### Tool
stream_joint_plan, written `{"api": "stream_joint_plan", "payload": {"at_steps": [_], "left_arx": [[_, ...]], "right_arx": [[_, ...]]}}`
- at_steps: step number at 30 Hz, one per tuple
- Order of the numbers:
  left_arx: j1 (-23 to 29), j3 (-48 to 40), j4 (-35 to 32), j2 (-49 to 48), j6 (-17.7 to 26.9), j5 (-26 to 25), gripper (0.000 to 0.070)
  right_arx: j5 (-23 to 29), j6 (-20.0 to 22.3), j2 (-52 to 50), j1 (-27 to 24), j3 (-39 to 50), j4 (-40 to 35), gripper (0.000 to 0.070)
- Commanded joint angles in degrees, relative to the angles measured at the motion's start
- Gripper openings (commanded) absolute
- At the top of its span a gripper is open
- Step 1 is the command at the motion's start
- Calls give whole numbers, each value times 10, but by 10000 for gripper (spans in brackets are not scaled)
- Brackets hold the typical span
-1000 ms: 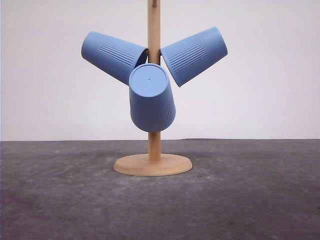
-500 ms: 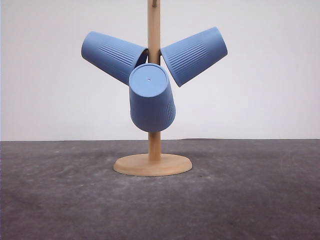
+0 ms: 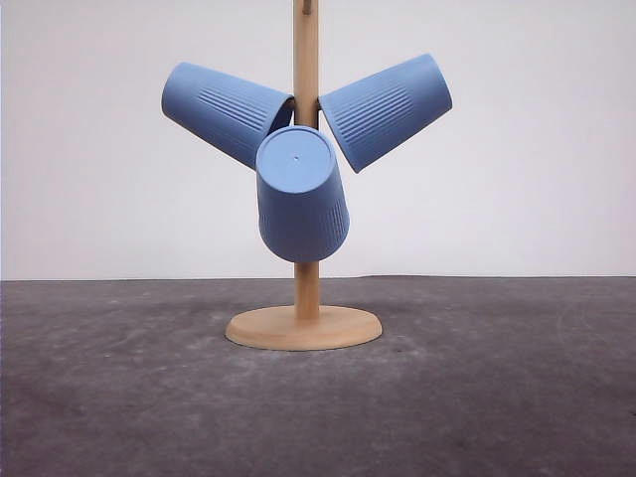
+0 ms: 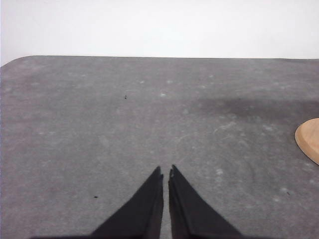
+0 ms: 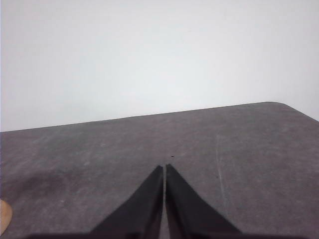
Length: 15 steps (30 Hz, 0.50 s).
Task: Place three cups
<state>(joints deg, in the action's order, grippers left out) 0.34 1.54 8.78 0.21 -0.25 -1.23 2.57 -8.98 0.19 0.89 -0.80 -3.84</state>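
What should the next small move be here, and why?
Probably none beyond keeping both arms back: all three cups, left, right and front, already hang on the wooden stand. The left gripper and right gripper are shut, holding nothing, over the table.

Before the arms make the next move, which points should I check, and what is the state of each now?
1. Left tool closed and empty: ok.
2. Right tool closed and empty: ok.
3. All three cups hang on the wooden stand: left cup, right cup, front cup: ok.
4. Stand base flat on the table: ok.
5. Cups firmly seated on their pegs: cannot tell, pegs hidden.
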Motion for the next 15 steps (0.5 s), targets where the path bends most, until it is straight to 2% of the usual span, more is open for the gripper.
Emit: {"api": "stream_joint_plan", "payload": {"at_steps": [1,10,15], "left_arx": [[0,-8,-7,0,-4,2,0],[0,-8,-7,0,-4,2,0],[0,-8,-7,0,-4,2,0]], "right_arx": [[-2,7,0,0,1,-6,3],[-16,67,0,0,1,14,3],[-16,70,0,0,1,28,3]]}}
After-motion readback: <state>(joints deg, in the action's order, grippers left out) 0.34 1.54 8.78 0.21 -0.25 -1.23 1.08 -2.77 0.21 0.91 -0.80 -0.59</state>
